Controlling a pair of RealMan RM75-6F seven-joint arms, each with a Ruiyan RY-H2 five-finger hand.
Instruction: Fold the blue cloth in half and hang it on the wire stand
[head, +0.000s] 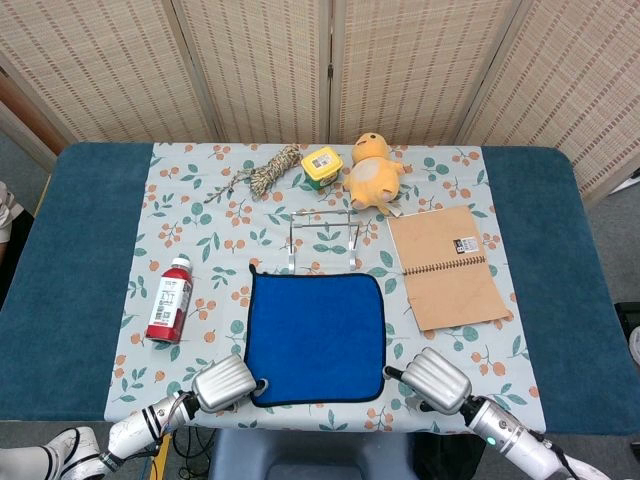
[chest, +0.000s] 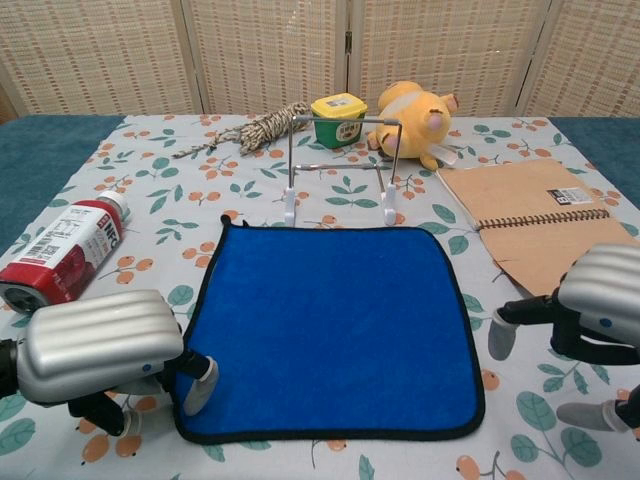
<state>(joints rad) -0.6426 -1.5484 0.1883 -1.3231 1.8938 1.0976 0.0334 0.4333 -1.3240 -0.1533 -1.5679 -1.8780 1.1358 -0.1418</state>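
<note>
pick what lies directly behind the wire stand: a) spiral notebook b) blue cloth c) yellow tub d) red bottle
c, the yellow tub sits just past the wire stand at the far side of the table, beside the plush toy.

Setting: staged indoor test area
Backdrop: woven folding screens
Surface: table under floral tablecloth

Red bottle label: large white letters visible, maybe "IN", plus a QR-like code, rest unreadable. Yellow-lidded tub has print, too small. Notebook has dark sticker, illegible.
</note>
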